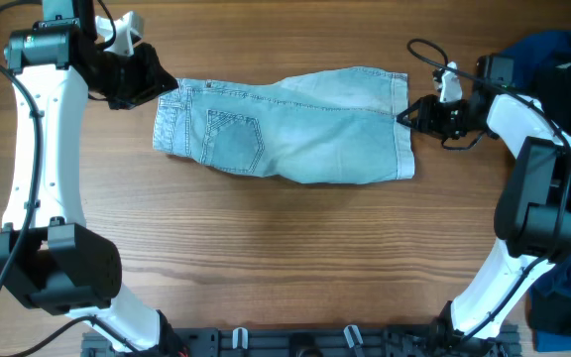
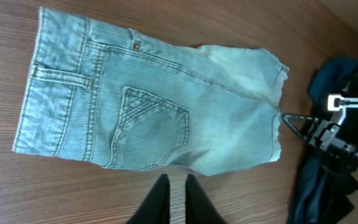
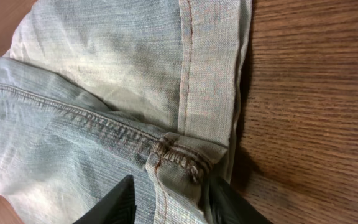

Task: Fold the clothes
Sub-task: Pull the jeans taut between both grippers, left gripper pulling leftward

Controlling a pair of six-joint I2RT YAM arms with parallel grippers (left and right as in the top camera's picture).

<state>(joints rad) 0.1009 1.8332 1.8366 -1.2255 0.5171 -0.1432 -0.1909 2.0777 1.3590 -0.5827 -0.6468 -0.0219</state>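
Observation:
The light blue jeans (image 1: 285,129) lie folded flat across the middle of the table, waistband to the left and cuffs to the right. My left gripper (image 1: 162,84) hovers just off the waistband's far left corner. In the left wrist view its fingers (image 2: 178,177) stand a narrow slit apart over bare wood, with nothing between them and the jeans (image 2: 154,106) just beyond. My right gripper (image 1: 402,117) is at the cuff edge. In the right wrist view its jaws (image 3: 171,180) straddle a bunched piece of cuff hem (image 3: 179,158). One finger touches the hem and the other rests on denim (image 3: 104,93) a little off it.
Dark blue and black garments (image 1: 563,59) are heaped at the table's far right, behind the right arm, with more dark cloth (image 1: 563,307) at the right front. Bare wooden tabletop (image 1: 266,248) stretches in front of the jeans.

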